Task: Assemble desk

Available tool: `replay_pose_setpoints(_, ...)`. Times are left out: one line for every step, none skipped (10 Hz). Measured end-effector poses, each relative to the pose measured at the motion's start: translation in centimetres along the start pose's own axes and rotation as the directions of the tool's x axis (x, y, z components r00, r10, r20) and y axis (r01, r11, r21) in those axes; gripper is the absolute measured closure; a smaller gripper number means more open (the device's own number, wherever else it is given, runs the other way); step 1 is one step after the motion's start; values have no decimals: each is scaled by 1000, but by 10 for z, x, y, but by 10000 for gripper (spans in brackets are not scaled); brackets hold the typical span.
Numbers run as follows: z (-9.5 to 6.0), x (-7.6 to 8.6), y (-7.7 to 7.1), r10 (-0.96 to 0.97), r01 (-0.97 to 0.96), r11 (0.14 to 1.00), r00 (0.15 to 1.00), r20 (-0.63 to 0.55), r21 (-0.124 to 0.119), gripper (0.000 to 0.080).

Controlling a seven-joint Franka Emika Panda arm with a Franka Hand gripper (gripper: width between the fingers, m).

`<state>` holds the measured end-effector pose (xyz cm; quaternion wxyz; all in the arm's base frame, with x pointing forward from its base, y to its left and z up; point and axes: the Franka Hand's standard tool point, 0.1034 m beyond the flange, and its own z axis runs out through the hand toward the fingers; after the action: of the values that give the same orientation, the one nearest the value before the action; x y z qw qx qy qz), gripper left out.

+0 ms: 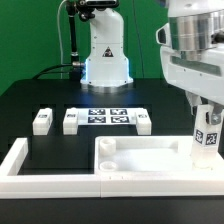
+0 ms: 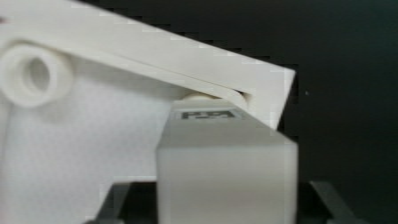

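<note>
One leg [image 1: 207,138], upright and pinched in the gripper [image 1: 206,118], sits directly over the top's [image 1: 135,160] corner at the exterior view's right.

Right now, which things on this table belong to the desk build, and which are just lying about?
Job in hand: desk top; three loose legs; fourth leg, in the gripper at the desk top's corner.
Lying about: marker board; white border bars.
</note>
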<state>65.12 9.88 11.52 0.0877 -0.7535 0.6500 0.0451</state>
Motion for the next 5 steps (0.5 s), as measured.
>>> replay_pose_setpoints(0, 0, 0, 92, -92, 996, 996, 6, 4, 508)
replay_pose_setpoints(1, -1, 0, 116, -116, 993, 993, 6, 4, 508)
replay_pose_setpoints(1, -1, 0, 90, -90, 996, 996, 6, 4, 508)
replay_pose_setpoints(1, -1, 1, -1, 1, 1000, 1000, -1, -8, 410)
replay_pose_setpoints(1, -2, 2, -157, 157, 987, 988, -12, -29, 410)
